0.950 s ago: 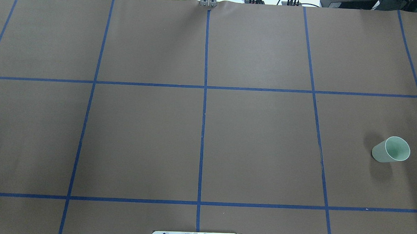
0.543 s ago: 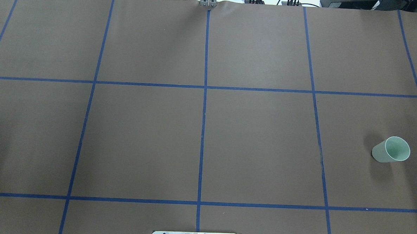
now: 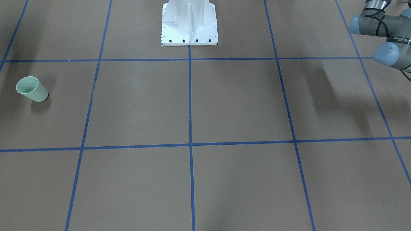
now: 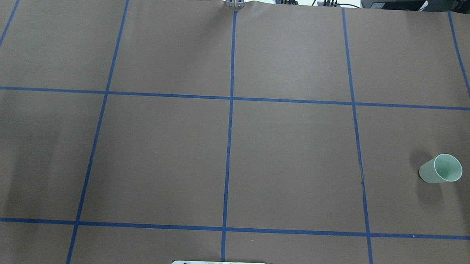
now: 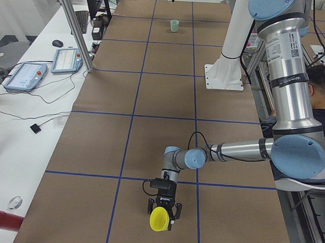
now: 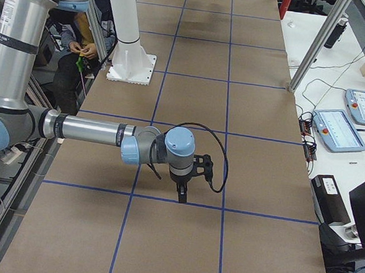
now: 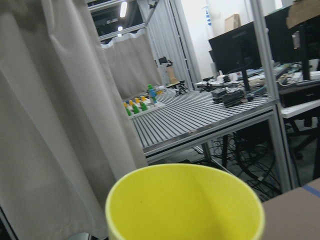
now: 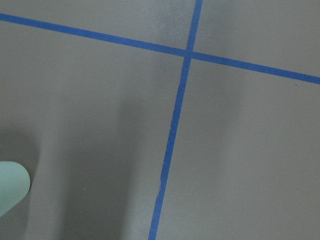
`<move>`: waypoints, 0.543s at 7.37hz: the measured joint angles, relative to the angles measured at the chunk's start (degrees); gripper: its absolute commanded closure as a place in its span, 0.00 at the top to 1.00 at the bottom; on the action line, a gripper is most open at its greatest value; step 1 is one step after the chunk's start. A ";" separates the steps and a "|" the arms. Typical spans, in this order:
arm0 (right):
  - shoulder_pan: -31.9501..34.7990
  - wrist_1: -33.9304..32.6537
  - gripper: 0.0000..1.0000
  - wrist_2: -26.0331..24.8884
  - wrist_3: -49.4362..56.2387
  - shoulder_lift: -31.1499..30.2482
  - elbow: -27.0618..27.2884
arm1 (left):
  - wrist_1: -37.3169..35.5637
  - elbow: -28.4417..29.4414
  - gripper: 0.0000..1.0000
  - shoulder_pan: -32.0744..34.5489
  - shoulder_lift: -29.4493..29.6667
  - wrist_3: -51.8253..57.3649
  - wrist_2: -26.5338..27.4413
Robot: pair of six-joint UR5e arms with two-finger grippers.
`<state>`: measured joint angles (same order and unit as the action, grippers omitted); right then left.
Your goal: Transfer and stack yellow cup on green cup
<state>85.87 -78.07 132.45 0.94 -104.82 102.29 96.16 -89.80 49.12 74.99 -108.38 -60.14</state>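
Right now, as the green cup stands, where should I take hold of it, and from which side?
Grip the green cup by its rim wall, coming straight down: it stands upright with the mouth open upward, so one wall can be pinched inside and out. Its tapered sides may slip.

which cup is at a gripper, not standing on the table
The yellow cup, tipped sideways at the left gripper; the green cup stands upright by itself on the table.

Robotics lab: teach pendants (image 5: 26, 76), monitors (image 7: 240, 47), aluminium frames (image 5: 75, 28), blue-taped grid table (image 4: 297, 150), curtains (image 7: 50, 125)
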 measured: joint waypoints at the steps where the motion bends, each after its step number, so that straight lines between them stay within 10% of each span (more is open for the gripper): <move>1: 0.00 -0.05 1.00 0.00 -0.03 -0.02 -0.10 | 7.11 -0.75 0.20 1.32 0.04 6.24 0.48; 4: 0.00 -0.14 1.00 0.33 -0.12 -0.09 -0.65 | 34.92 -1.00 0.20 10.22 2.37 36.67 0.68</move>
<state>85.87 -78.20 132.78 0.82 -104.91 101.64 131.07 -90.80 59.34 77.36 -71.71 -59.47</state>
